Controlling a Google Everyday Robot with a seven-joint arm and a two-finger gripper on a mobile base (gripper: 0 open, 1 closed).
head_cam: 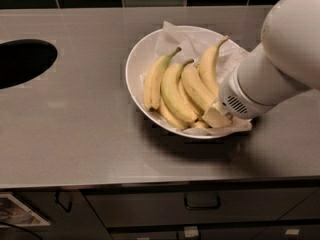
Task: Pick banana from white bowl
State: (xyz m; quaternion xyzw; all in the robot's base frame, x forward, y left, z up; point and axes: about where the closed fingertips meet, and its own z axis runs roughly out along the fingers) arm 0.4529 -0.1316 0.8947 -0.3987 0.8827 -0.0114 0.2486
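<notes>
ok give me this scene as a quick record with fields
surface: grey counter
white bowl: on the counter, right of centre, lined with crumpled paper
bananas: a bunch lying in the bowl, stems pointing away
tool: down at the bananas' near ends, at the bowl's right side, mostly hidden by the arm
arm: white, coming in from the right
opening: dark round hole in the counter, far left
drawers: below the counter's front edge

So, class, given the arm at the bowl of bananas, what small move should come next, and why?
Probably lift the banana already gripped: the gripper sits at the bananas' lower ends inside the white bowl, and one banana is in its grip.
</notes>
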